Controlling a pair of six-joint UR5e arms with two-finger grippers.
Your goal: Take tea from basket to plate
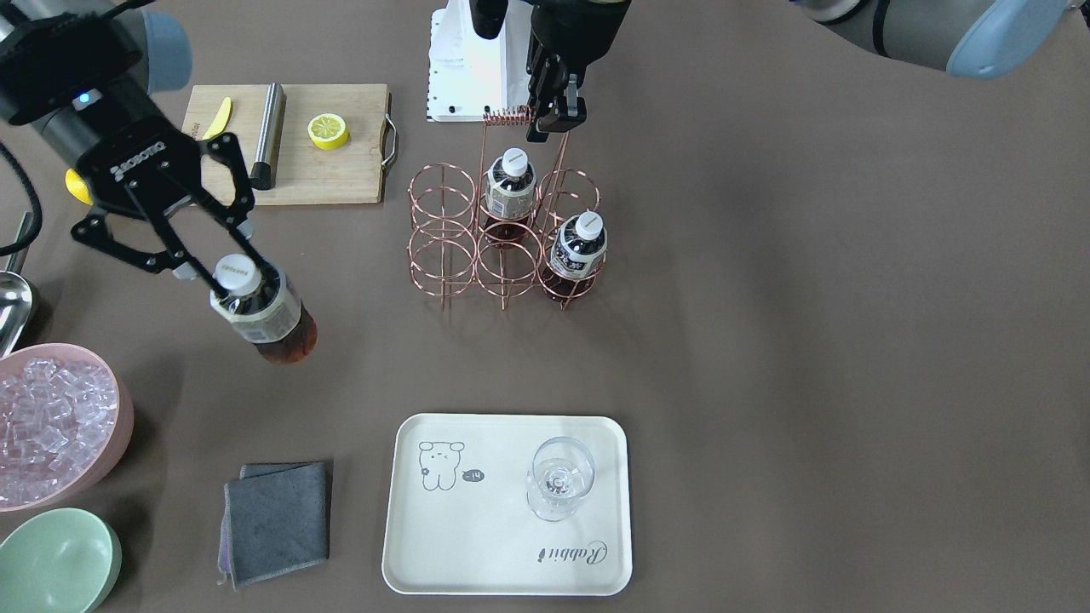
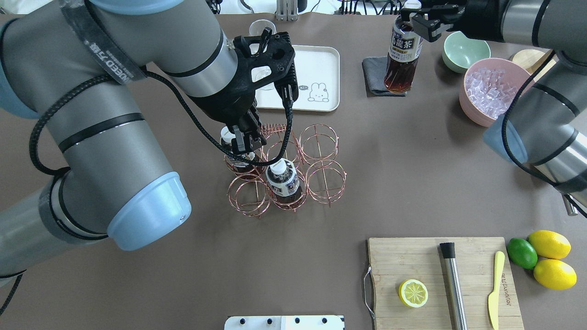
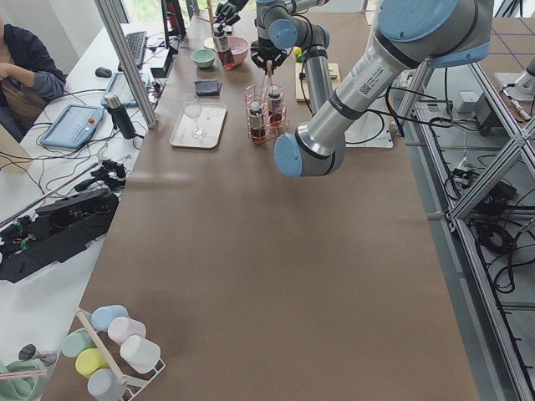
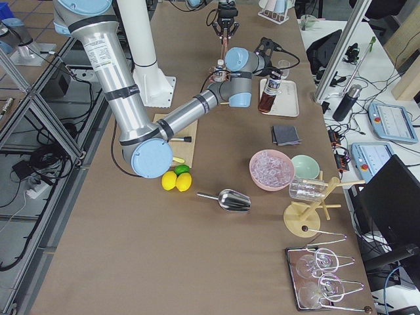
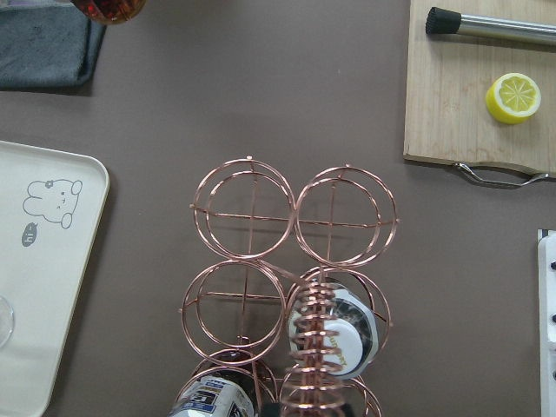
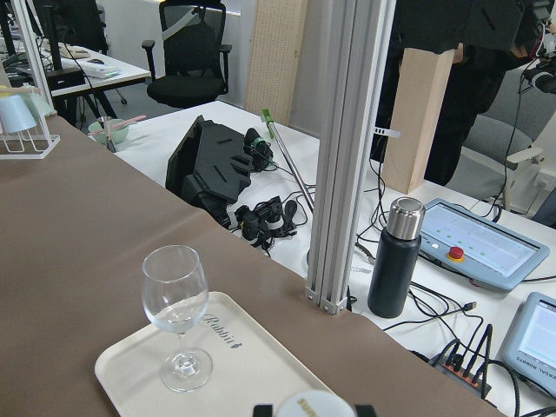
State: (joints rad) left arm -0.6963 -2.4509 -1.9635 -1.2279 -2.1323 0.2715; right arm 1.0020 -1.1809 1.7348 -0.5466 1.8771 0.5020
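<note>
From here I see the brown bench (image 1: 809,340) with the basket (image 1: 441,224) upright near its middle, two bottles (image 1: 511,183) standing in its cells. The plate (image 1: 477,528) lies well apart from it toward the operators' side, carrying an upright stemmed glass (image 1: 558,477). The tea (image 1: 268,315) hangs tilted in the air on the robot's right, clear of basket and plate, near a grey cloth (image 1: 277,519). The right gripper (image 1: 243,285) pinches its neck just under the white cap (image 1: 237,274). The left gripper (image 1: 558,115) is pressed together on the basket's coiled handle.
</note>
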